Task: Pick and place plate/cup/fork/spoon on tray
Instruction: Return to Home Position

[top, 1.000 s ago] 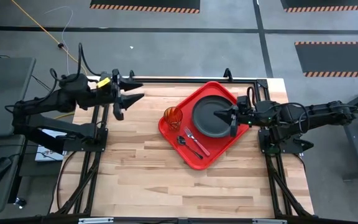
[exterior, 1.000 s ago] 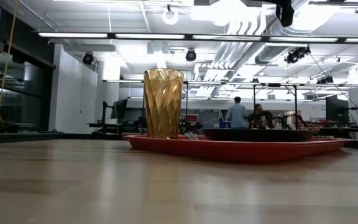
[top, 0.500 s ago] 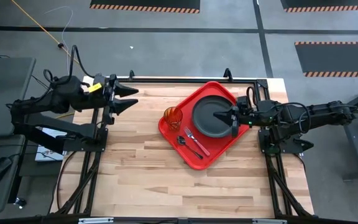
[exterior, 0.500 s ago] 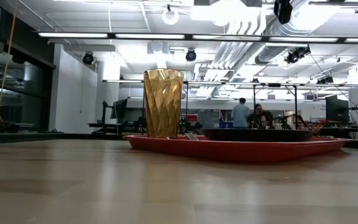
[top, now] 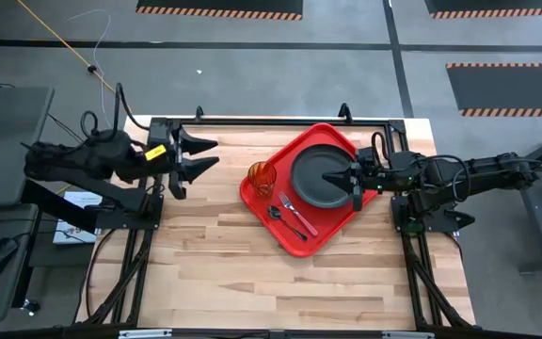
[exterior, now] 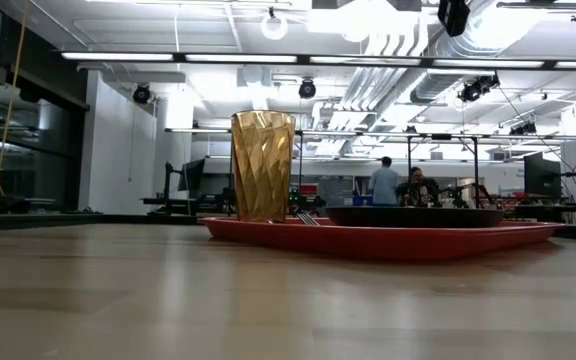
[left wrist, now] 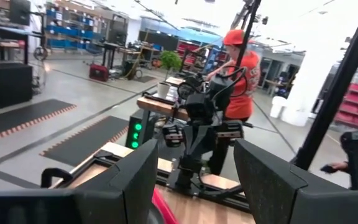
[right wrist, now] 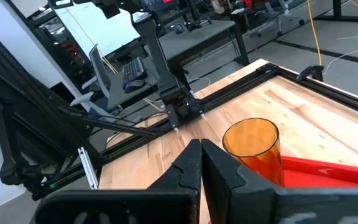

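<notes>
The red tray (top: pixel 301 243) lies on the table's right half. On it rest the dark plate (top: pixel 310 184), the amber cup (top: pixel 263 176) standing upright at the tray's left corner, the red-handled fork (top: pixel 300 216) and the dark spoon (top: pixel 285 220). My right gripper (top: pixel 339 175) is shut and empty above the plate; its wrist view looks past the shut fingertips (right wrist: pixel 199 152) at the cup (right wrist: pixel 252 148). My left gripper (top: pixel 199 155) is open and empty at the table's far left, well away from the tray; its part-open fingers show in the left wrist view (left wrist: pixel 191 186).
Bare wood lies between the tray and the left arm and along the near side (top: pixel 252 273). The low view shows the cup (exterior: pixel 262 165), plate (exterior: pixel 418 216) and tray rim (exterior: pixel 388 240). People stand in the room beyond the table (left wrist: pixel 238 74).
My left arm has moved slightly, and its open gripper has shifted a little toward the near edge. My right gripper and the things on the tray have kept still.
</notes>
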Robot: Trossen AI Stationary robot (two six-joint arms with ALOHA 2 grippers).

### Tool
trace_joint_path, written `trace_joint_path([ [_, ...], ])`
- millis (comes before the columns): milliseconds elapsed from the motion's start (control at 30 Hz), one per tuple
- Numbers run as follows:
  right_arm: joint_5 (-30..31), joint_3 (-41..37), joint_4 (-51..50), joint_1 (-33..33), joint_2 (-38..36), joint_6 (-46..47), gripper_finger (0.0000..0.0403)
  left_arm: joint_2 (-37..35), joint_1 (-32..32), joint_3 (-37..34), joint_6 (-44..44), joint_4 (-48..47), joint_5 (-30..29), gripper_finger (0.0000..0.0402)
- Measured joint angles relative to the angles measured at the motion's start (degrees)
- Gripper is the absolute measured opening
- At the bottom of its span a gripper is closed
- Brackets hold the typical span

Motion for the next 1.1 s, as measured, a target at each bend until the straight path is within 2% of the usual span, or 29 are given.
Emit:
trace_joint_path([
  [200,-0.35,0.00,0.04,-0.02,-0.02,-0.39,0.0002,1.55,-0.74,-1.11,1.41,2.84,-2.36,0.0200],
  [300,-1.42,0.00,0.04,-0.01,-0.02,-0.39,0.0002,0.59,-0.59,-7.79,3.81,13.74,-2.43,0.0200],
  [433,-2.14,0.00,0.04,-0.01,-0.05,-0.39,0.0002,-3.65,3.36,-17.84,3.18,24.21,-1.19,0.0200],
  [633,-2.12,0.02,0.15,0.00,-0.05,0.02,0.0002,-13.92,12.80,-27.09,-4.90,24.41,7.42,0.0200],
  [767,-2.12,0.02,0.20,-0.02,-0.05,0.02,0.0002,-19.66,17.16,-31.73,-6.78,22.92,8.58,0.0200],
  [933,-1.17,0.02,0.46,-0.01,-0.05,1.13,0.0002,-25.16,18.89,-37.67,-10.32,23.58,8.71,0.0200],
  [1100,-1.03,0.02,0.47,-0.02,-0.05,1.46,0.0002,-28.21,17.78,-43.10,-14.59,24.93,8.74,0.0200],
])
